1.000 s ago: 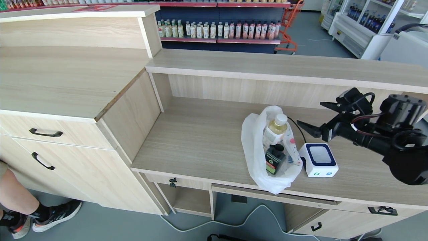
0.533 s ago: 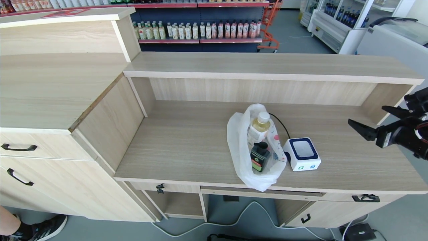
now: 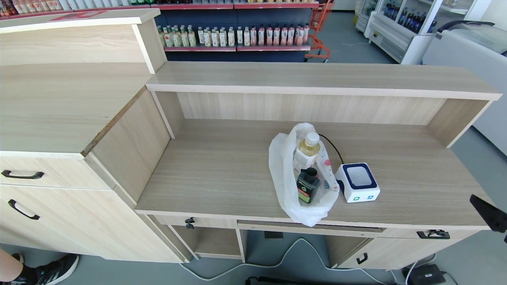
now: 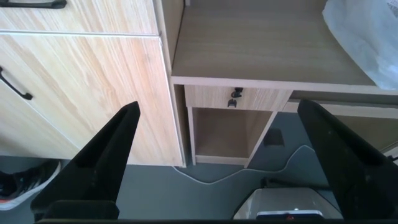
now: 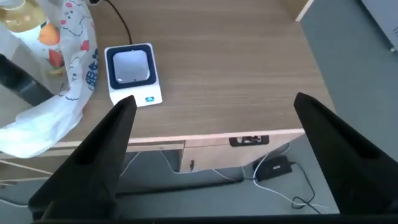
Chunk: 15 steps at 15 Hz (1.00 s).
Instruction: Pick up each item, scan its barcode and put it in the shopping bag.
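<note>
Right wrist view: the wooden counter [image 5: 249, 81] is seen below the right gripper [image 5: 214, 99], spread wide and empty. The white shopping bag [image 5: 43, 118], holding a yellow-drink bottle [image 3: 308, 150] and a dark bottle [image 3: 307, 189], is laid ahead of one finger, the barcode scanner [image 5: 132, 71] just beside it. The left gripper [image 4: 217, 104] is likewise held wide open, empty.

Shop counter and fittings around the two pincers

The wooden counter [image 3: 237, 166] lies ahead of and under the right pincer [image 5: 214, 102]. A black drawer handle [image 5: 252, 140] and a power brick [image 5: 273, 168] on the floor are seen between its two fingers. Ahead of the left pincer [image 4: 217, 109] are a keyed drawer [image 4: 235, 98] and, under it, an open cubby [image 4: 227, 134]. The drinks shelf [image 3: 237, 37] and coolers [image 3: 400, 27] stand well beyond both.
</note>
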{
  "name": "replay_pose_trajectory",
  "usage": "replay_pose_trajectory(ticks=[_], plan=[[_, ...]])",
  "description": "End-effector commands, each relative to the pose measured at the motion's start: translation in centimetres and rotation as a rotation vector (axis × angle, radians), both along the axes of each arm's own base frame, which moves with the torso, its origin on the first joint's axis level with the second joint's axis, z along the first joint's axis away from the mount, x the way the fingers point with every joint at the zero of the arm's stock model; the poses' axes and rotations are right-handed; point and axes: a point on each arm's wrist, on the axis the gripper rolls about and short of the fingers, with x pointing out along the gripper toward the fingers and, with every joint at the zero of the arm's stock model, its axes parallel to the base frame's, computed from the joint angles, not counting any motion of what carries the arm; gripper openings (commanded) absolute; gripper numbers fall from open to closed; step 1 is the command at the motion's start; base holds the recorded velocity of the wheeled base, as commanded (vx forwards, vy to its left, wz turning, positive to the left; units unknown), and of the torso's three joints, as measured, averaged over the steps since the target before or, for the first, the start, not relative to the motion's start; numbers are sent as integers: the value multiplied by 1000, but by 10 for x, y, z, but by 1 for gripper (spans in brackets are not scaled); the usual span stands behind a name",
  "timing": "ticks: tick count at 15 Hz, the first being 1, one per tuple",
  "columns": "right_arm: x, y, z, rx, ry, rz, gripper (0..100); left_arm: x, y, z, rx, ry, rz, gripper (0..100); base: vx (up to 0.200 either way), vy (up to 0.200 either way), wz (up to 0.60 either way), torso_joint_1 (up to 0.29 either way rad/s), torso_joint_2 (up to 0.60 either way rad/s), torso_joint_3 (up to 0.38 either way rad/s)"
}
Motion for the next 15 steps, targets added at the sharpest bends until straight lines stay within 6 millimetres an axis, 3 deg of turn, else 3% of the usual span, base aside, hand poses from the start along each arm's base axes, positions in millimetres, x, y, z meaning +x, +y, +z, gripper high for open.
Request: replay_pose_trajectory(ticks=[1,3,10,15], plan=[[-99,24,-51,33,-75,120,100,0,0,0,0,0,-1,100,0,0,0,0,0,0],[-121,25,-75,37,-77,127,100,0,0,0,0,0,-1,100,0,0,0,0,0,0],[-129,24,-84,157,-117,141,100,0,0,0,0,0,-2,100,0,0,0,0,0,0],[-129,24,-84,152,-115,141,100,0,0,0,0,0,-1,100,0,0,0,0,0,0]])
